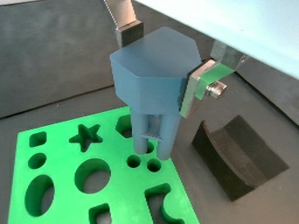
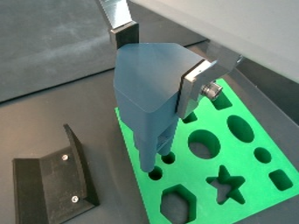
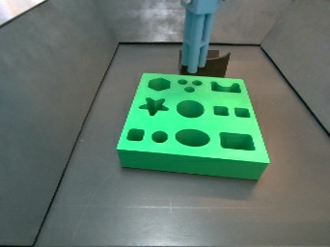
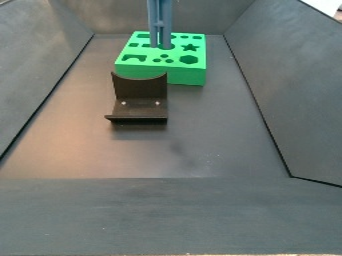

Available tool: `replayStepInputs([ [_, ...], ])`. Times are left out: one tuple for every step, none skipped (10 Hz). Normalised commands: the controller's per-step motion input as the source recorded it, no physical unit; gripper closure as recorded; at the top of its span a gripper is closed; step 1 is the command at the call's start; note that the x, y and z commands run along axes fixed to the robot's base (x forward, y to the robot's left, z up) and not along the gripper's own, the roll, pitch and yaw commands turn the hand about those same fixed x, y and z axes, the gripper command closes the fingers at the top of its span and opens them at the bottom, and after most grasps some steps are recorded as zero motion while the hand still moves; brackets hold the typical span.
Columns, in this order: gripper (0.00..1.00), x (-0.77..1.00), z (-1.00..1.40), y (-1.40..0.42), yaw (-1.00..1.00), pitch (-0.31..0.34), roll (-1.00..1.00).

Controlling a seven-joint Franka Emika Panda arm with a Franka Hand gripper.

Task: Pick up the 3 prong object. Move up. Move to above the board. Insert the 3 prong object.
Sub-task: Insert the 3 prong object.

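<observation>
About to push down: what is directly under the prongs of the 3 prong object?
The jaws of the gripper hold the 3 prong object over the board. Its prong tips hang above small round holes near the board's edge; they are not in them yet.

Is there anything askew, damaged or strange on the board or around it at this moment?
Nothing stands out. The board lies flat and looks intact. The hand holds the 3 prong object upright, prongs down above small round holes near the board's edge. The fixture stands beside the board.
</observation>
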Motion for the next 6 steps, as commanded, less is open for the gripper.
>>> replayStepInputs([
  [1.00, 0.00, -0.16, 0.00, 0.00, 0.000, 0.08],
  [1.00, 0.00, -0.03, 0.00, 0.00, 0.000, 0.00],
  [1.00, 0.01, -0.08, -0.07, 0.01, -0.017, 0.00],
  [1.00, 0.00, -0.17, -0.17, 0.00, -0.039, 0.02],
  [1.00, 0.02, -0.10, -0.12, 0.00, -0.040, 0.00],
  [1.00, 0.01, -0.10, -0.11, 0.00, -0.024, 0.00],
])
